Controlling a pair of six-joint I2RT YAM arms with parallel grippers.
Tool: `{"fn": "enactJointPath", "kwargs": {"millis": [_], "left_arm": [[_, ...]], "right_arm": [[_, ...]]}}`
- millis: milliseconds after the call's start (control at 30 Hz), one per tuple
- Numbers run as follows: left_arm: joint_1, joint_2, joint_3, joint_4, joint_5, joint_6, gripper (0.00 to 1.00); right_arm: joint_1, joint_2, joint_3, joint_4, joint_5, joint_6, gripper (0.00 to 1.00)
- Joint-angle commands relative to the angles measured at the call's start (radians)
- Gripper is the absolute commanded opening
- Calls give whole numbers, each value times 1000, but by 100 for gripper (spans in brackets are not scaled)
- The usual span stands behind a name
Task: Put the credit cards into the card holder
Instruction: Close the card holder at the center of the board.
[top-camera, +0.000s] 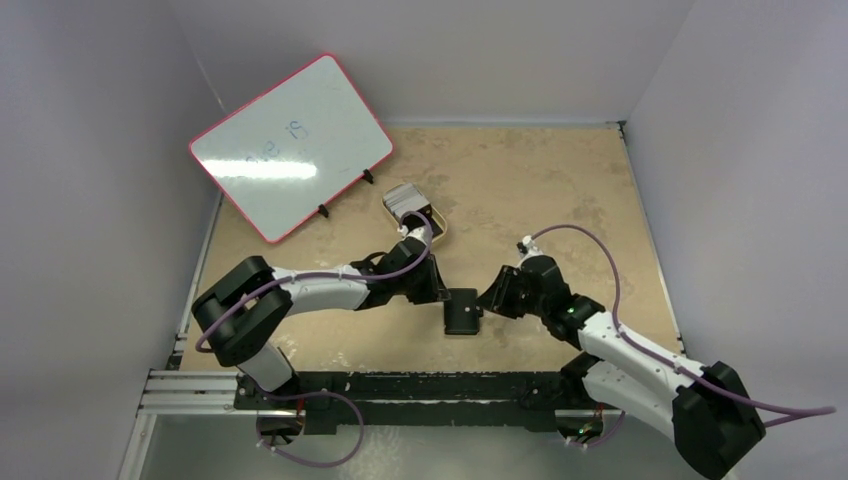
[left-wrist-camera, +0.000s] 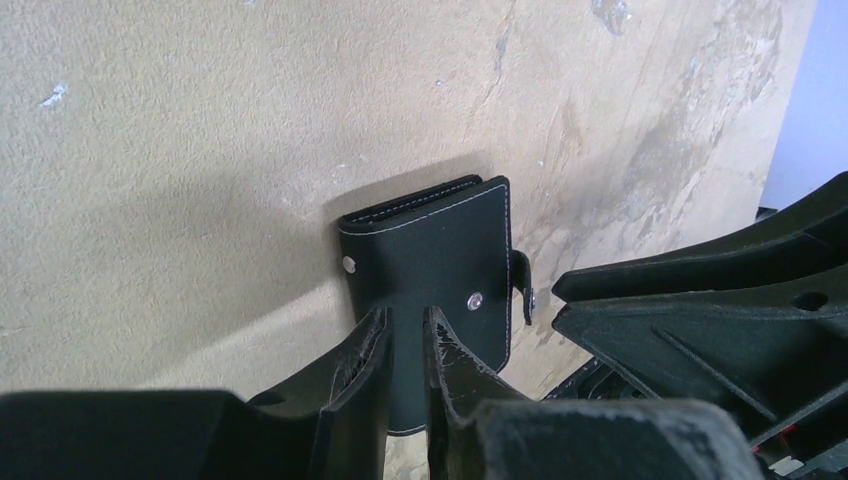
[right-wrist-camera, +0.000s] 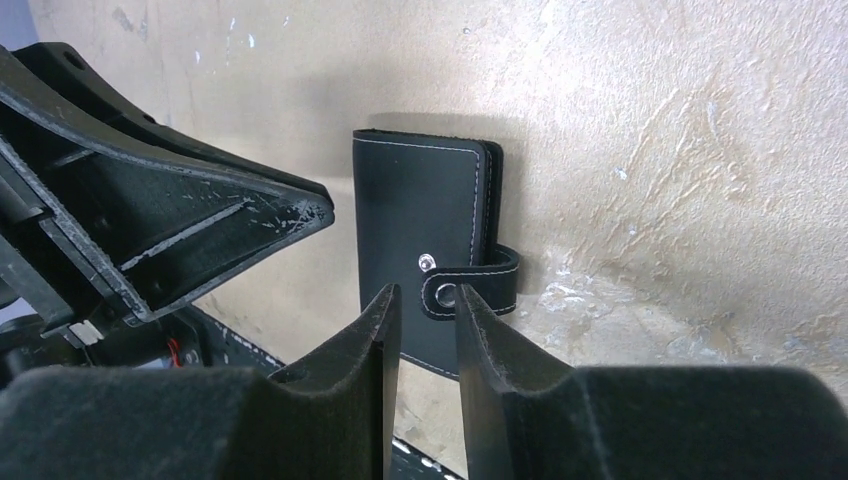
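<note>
Left gripper (left-wrist-camera: 406, 320) and right gripper (right-wrist-camera: 427, 292) flank one folded black card holder (top-camera: 462, 312), fingers slightly parted, grasping nothing. It lies flat by the near edge of the tan, textured table (top-camera: 560, 190) – open room lies far right. Pale walls close three sides. Farther back, one stack of credit cards (top-camera: 404, 196) sits in one tin (top-camera: 438, 230), near one leaning whiteboard (top-camera: 290, 140)

The card holder (left-wrist-camera: 430, 260) under my left fingers (left-wrist-camera: 355, 390) looks like black leather or leatherette, smooth with a faint sheen, edged in pale stitching; its snap studs (left-wrist-camera: 474, 299) are shiny metal; my fingers are matt black plastic, scuffed pale along the edges; the table (left-wrist-camera: 180, 150) is tan, rough and mottled, like pressed board; the whiteboard (top-camera: 290, 145) is glossy, catching glare.
</note>
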Motion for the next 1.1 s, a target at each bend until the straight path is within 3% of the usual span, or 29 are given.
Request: {"fn": "enactJointPath", "kwargs": {"millis": [0,333,1067], "left_arm": [[-6,-4,16,41,19,10,17],[-6,77,18,67,43,14,15],[-8,99,-8,114,51,-9,15]], "right_arm": [[-3,-8,-30,42,-13,16,28],[-2,74,-50,162,-67,23,25],[-3,153,-52,226,-67,14,23]]}}
